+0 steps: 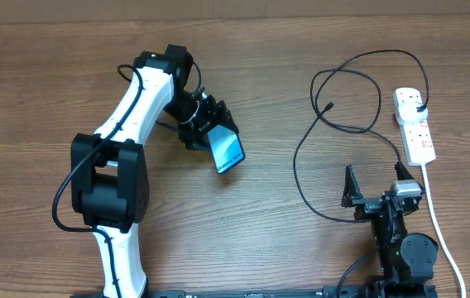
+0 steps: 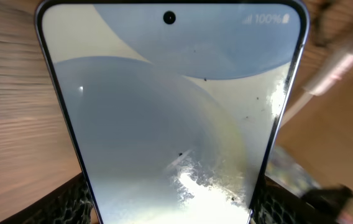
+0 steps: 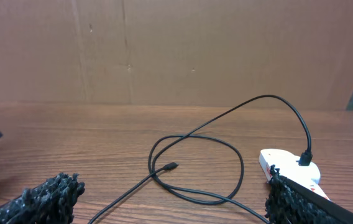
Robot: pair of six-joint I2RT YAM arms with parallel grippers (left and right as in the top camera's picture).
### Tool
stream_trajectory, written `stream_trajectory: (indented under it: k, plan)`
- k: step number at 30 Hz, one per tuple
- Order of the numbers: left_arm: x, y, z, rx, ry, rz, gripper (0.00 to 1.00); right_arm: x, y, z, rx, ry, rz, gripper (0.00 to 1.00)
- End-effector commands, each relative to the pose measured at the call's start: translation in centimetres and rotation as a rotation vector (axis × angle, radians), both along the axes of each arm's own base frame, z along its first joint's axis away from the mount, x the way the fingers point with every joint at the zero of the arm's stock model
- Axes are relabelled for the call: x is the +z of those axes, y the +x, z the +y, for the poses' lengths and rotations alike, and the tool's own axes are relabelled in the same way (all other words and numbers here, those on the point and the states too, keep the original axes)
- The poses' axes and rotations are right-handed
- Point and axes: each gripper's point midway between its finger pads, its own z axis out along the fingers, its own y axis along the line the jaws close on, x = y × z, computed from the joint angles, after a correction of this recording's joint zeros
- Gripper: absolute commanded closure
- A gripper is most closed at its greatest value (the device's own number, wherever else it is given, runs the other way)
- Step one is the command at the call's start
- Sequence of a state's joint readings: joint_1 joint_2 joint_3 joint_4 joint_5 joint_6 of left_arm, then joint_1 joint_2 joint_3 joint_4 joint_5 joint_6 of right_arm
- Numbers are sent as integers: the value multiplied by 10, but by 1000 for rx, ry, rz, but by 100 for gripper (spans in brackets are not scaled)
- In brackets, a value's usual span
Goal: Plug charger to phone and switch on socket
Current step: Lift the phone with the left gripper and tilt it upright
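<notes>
Overhead: charger (image 1: 418, 106) plugged into the socket (image 1: 418, 139); left gripper (image 1: 213, 126) clasps the phone (image 1: 228, 151)

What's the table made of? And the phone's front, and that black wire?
The table looks like matte wood or wood-look laminate: brown streaky grain. The phone front looks like glossy glass: bright glare. The charger cable looks like smooth black rubbery plastic: it bends in loops.

Wide brown wood-grain bench (image 1: 45, 83). Over on its right lies the white socket (image 1: 415, 128), white cord (image 1: 434, 207) trailing to the near edge. The charger (image 1: 296, 165) loops loosely across the wood, plug head (image 1: 419, 105) seated in the strip, connector tip (image 1: 330, 106) lying free.
</notes>
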State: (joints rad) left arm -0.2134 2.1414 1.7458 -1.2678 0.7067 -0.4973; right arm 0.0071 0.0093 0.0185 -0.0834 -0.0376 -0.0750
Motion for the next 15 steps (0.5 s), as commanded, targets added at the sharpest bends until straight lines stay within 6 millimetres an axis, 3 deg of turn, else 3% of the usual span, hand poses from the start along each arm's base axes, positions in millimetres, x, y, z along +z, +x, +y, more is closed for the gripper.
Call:
stream_trajectory:
  k: [1, 6, 10, 15]
  plan:
    - [43, 12, -23, 24, -275, -22, 35, -3, 0, 0, -1, -2, 2, 0]
    - [68, 21, -37, 28, -452, -56, 36, -3, 0, 5, 32, 0, 0, 0]
    - [91, 29, -46, 12, -603, -101, 36, 0, -2, 21, 124, 1, -10, 0]
    - [107, 35, -52, -3, -703, -139, 36, 3, -9, 46, 270, 284, 36, 0]
